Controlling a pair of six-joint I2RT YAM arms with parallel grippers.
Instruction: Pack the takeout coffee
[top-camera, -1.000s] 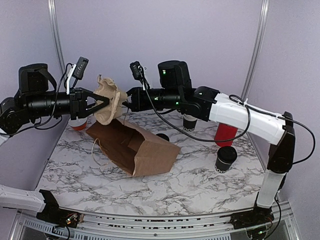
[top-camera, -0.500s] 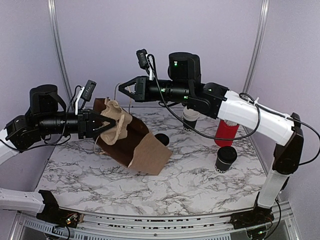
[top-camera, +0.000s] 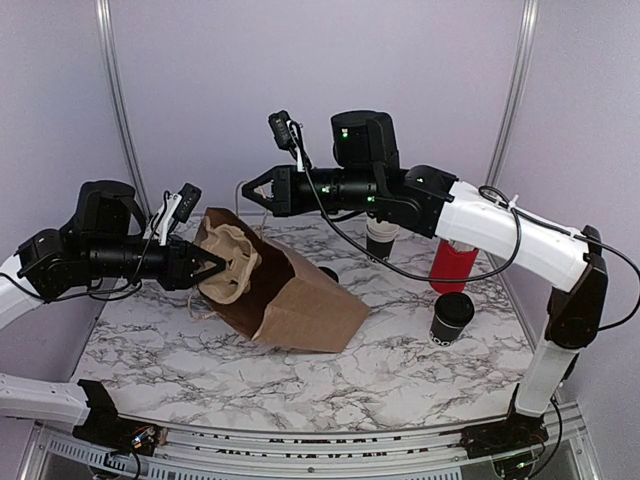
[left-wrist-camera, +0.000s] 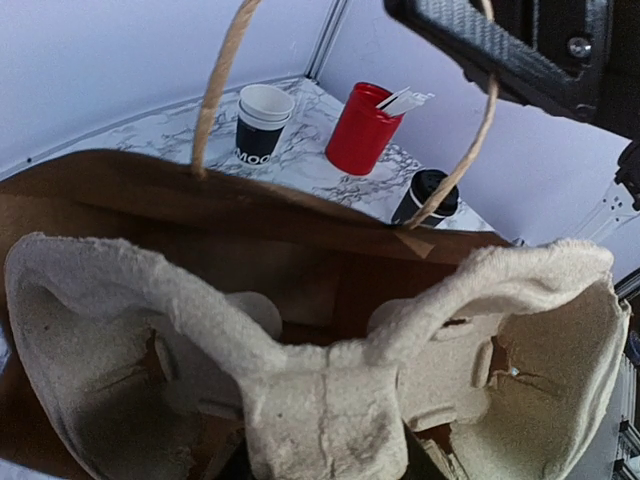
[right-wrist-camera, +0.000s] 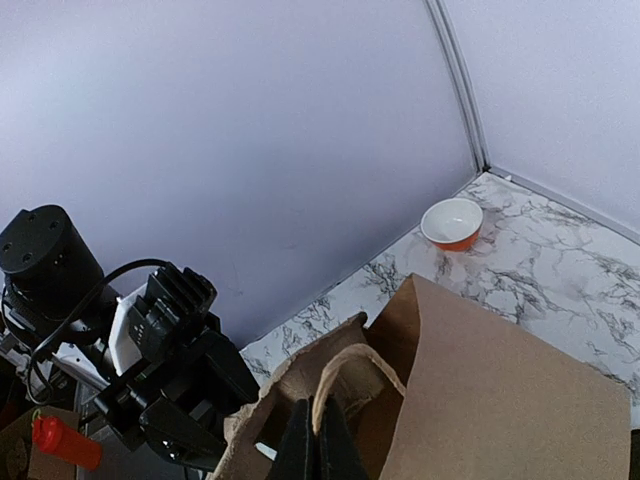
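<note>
The takeout coffee, a small black lidded cup, stands alone on the right of the table; it also shows past the bag rim in the left wrist view. A brown paper bag lies tilted, mouth facing left. My right gripper is shut on the bag's paper handle, holding the mouth up. My left gripper holds a grey pulp cup carrier, which sits in the bag's mouth. The carrier hides the left fingers in the wrist view.
A stack of white-rimmed black cups and a red cylinder of white sticks stand at the back right. An orange bowl sits at the far left corner. Walls close in the back and sides.
My right gripper stayed nearly still, shut on the bag's handle. My left gripper came down and right, pushing the carrier into the mouth. The bag slid a little to the right.
</note>
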